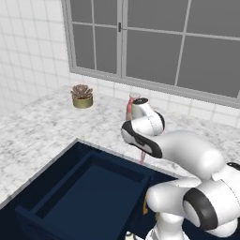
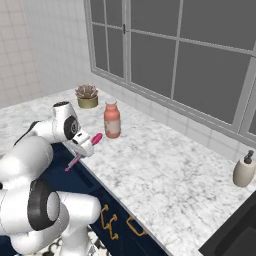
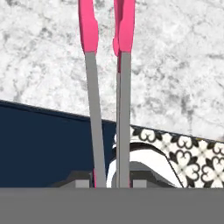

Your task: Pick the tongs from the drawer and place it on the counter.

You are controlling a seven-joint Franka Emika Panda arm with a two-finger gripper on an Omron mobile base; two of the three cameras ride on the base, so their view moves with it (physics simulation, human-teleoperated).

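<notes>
My gripper is shut on the tongs, holding their two grey metal arms low down. Their pink tips point out over the speckled marble counter. From the right base view the gripper holds the tongs tilted in the air at the counter's front edge, the pink end over the marble. The drawer stands pulled out below the counter, a deep navy box with nothing inside. A thin pink strip of the tongs hangs below my forearm.
A salmon-red bottle with a white cap stands on the counter just beyond the tongs. A small potted succulent sits near the window. A soap dispenser and a dark sink lie far right. Patterned floor tiles show below.
</notes>
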